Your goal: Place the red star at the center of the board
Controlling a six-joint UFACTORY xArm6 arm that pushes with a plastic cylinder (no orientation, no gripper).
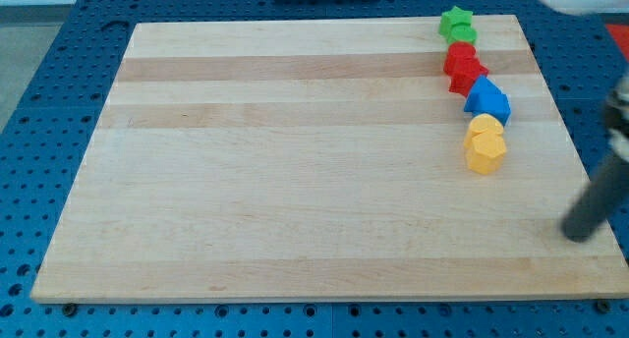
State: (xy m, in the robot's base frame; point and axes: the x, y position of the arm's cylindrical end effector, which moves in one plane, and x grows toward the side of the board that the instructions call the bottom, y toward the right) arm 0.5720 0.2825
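- Mostly bare, the wooden board (pixel 295 181) fills the view, its pale planks running from the view's left to the view's right, and it lies on a blue perforated table (pixel 39 43).
- Well over toward the view's right edge, a column of blocks runs from the board's top edge downward, drifting slightly rightward as it goes.
- Topmost is a green pair (pixel 457 26): a star-like block with a second green piece just below it, touching; the exact shapes are hard to make out.
- Right beneath, touching the green, is a red pair; the red star (pixel 463 73) is its lower piece, far from the board's middle, up near the top right corner.
- Next, the blue block (pixel 487 100) touches the red star's lower right side.
- Below that, the yellow block (pixel 485 143) looks like a rounded, heart-like piece and, below it, a hexagon-like piece pressed together.
- Farthest right, a dark blurred rod slants down over the board's right edge; my tip (pixel 575 232) is well apart from every block, below and to the right of the yellow one. It is a plain rod end, nothing to open or close, and it touches no block.
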